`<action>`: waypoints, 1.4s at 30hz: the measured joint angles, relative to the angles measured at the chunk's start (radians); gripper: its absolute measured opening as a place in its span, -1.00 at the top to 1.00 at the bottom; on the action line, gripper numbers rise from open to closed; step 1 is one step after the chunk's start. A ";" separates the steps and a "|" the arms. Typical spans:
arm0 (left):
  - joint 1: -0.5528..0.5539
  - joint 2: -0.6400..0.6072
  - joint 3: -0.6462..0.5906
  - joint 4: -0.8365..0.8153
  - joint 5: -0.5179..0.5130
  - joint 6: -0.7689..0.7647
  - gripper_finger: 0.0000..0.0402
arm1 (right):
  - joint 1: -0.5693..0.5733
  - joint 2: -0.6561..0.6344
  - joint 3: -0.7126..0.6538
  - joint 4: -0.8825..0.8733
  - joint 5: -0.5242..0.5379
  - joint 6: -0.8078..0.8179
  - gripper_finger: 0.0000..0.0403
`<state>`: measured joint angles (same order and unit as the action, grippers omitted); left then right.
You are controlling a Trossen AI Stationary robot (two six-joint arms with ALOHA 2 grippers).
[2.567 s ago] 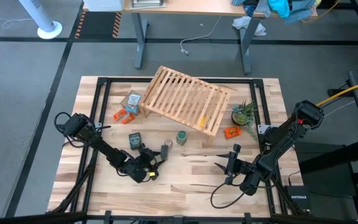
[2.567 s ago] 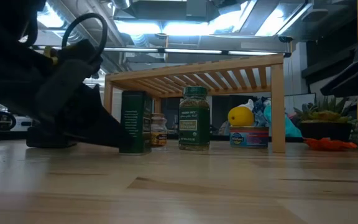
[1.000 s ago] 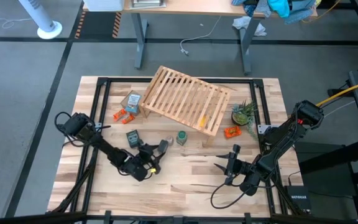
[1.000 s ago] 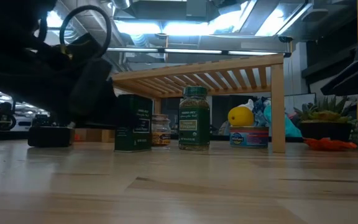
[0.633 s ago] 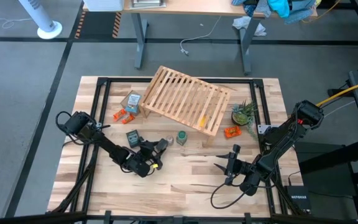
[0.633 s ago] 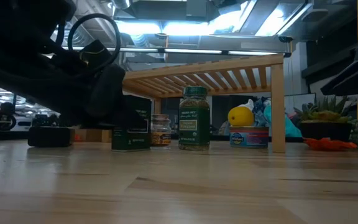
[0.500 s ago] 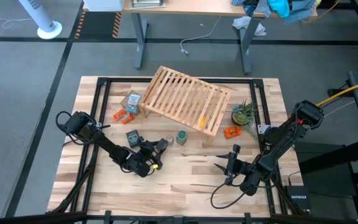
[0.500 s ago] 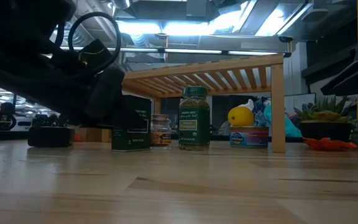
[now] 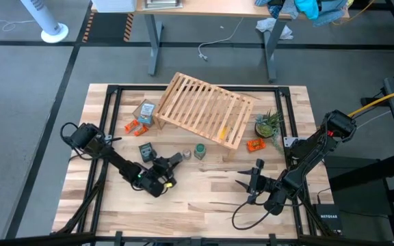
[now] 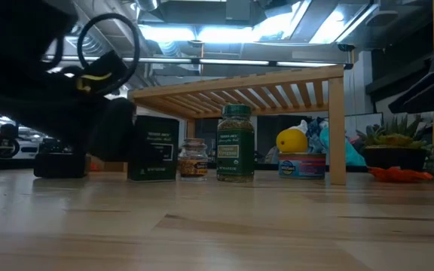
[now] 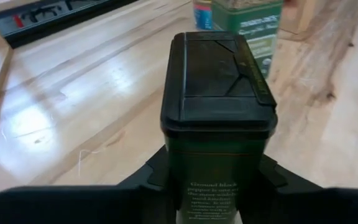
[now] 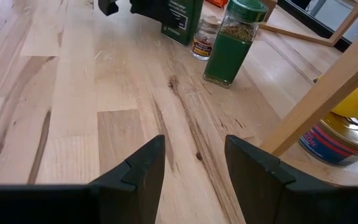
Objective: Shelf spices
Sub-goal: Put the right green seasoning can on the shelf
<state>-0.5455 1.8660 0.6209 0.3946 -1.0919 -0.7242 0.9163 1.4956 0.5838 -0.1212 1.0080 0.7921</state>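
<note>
In front of the shelf (image 9: 204,108), the left gripper (image 9: 170,162) pinches a dark squarish jar (image 11: 217,115) that stands upright on the table (image 9: 211,198), beside the tiny glass jar (image 10: 194,158) and green jar (image 10: 235,143). The right gripper (image 12: 194,163) hovers low nearby, fingers spread and empty.

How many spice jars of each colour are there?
Dark squarish jars with pale labels: 2
Green round jar: 1
Tiny clear glass jar: 1
Total: 4
</note>
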 joint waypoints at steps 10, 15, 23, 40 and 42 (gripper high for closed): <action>-0.129 -0.053 0.000 0.010 -0.126 0.012 0.51 | 0.000 0.000 0.000 0.020 0.000 0.001 0.14; -0.177 -0.220 0.000 0.013 -0.152 0.183 0.51 | 0.000 0.000 0.000 0.024 0.000 0.001 0.14; -0.151 -0.609 0.004 0.016 -0.111 0.726 0.51 | 0.000 0.000 0.000 0.077 0.000 -0.039 0.14; 0.500 -1.088 0.005 -0.264 0.636 0.864 0.51 | 0.000 0.000 0.000 0.105 0.004 -0.095 0.14; 0.598 -1.081 0.005 -0.296 0.772 0.844 0.51 | 0.000 0.000 0.000 0.105 0.004 -0.098 0.14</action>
<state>0.0523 0.7851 0.6256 0.0984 -0.3199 0.1193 0.9161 1.4956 0.5842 -0.0158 1.0123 0.6940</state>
